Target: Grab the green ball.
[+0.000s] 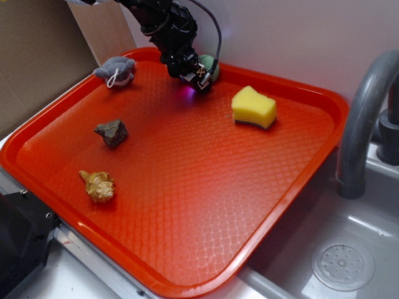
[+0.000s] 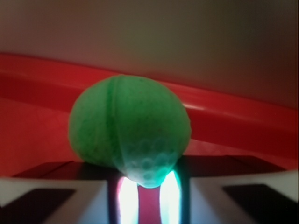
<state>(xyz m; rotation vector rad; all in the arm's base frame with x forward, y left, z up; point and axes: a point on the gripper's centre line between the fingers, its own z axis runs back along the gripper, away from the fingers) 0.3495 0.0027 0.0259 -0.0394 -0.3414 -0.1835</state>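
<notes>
Green ball (image 2: 128,126) one, sponge (image 1: 254,107) one, shell (image 1: 98,185) one

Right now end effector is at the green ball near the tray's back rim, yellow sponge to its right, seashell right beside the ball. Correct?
Not quite. The seashell lies at the tray's front left, far from the green ball. The thing closest beside the ball is the yellow sponge, to its right, as the exterior view shows. The rest holds: end effector at the ball by the back rim, yellow sponge to the right.
</notes>
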